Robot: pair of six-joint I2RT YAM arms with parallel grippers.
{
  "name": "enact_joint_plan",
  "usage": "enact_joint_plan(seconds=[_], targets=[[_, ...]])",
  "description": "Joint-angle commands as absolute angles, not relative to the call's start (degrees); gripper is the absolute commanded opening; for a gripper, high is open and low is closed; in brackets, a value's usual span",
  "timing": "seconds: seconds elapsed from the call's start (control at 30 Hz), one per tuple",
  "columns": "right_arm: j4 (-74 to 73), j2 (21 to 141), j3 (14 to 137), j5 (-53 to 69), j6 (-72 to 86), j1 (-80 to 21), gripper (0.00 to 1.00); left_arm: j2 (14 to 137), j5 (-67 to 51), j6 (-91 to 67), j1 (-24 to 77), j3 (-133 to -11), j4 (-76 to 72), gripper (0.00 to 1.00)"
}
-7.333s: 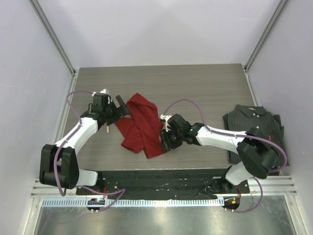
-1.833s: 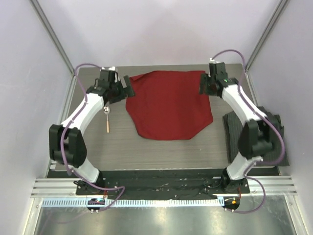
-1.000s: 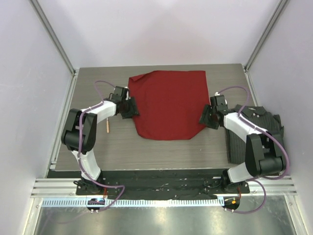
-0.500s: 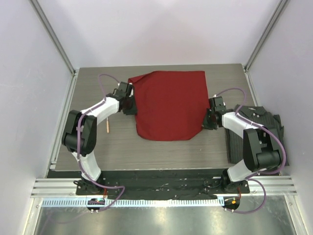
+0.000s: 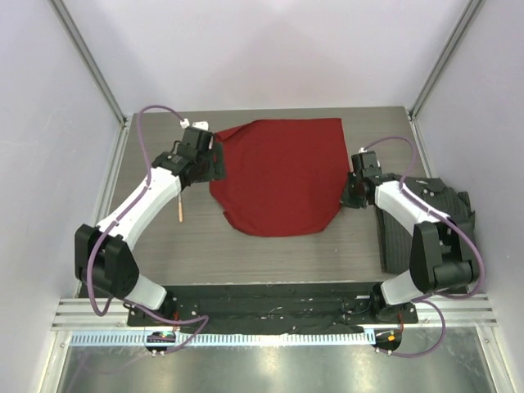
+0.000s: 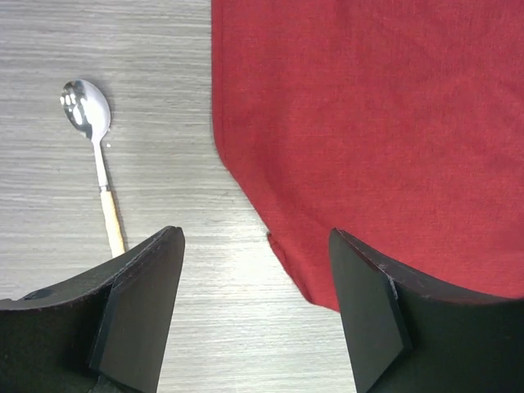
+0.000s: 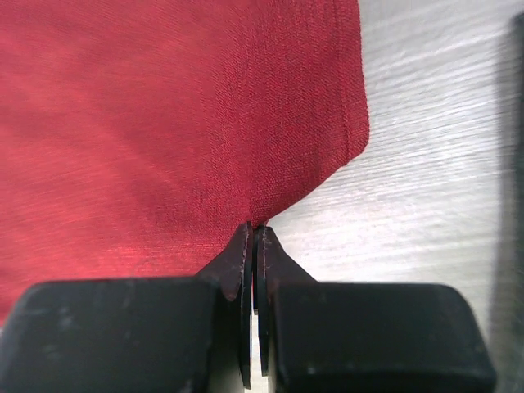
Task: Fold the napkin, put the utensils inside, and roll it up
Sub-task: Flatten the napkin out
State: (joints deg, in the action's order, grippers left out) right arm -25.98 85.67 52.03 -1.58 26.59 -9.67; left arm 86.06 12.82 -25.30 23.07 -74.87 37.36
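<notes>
The napkin (image 5: 278,176) has its right-hand edge right at the tips of the right gripper (image 7: 252,246). That gripper's two black fingers (image 7: 131,327) are pressed together with barely a slit between them. From where I stand I cannot tell whether any cloth is caught in the tips or whether they only touch the hem. The red cloth (image 7: 164,106) spreads away from the fingers, and bare grey wood shows beside its corner.

Across the table, the left gripper (image 6: 254,303) hangs with its fingers (image 6: 139,311) spread wide and nothing between them. It hovers over the napkin's left edge, so the red hem (image 6: 368,123) runs down through the gap, with tabletop on the other side. Just left of that hem, apart from the cloth, lies a spoon (image 6: 100,168). Its shiny bowl points away from the arms and its pale wooden handle slips behind the left finger.

From above, the left gripper (image 5: 211,161) sits at the napkin's upper left side and the right gripper (image 5: 350,195) at its lower right side. The cloth lies open and flat in the middle of the table (image 5: 327,237), toward the far edge, with its near corners rounded in. The spoon (image 5: 179,211) rests left of it. A dark folded shirt (image 5: 434,205) lies at the table's right side, partly under the right arm.
</notes>
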Motion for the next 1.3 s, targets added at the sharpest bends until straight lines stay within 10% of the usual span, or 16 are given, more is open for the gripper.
enact_joint_plan(seconds=[0.0,0.1,0.4,1.27], targets=[[-31.2,77.9,58.6,-4.4,25.1,-9.7,0.01,83.2,10.4,-25.9,22.9,-69.1,35.1,0.76],[-33.1,75.2,61.6,-4.3,24.6,-9.7,0.02,80.7,7.9,-28.2,22.9,-62.1,32.0,0.75],[-35.5,74.1,62.2,-6.1,23.3,-9.6,0.47,77.1,2.1,-33.8,23.0,-46.7,21.7,0.71],[-32.8,71.3,52.9,-4.3,23.6,-9.7,0.51,94.7,3.6,-33.4,28.2,-52.8,15.3,0.56]])
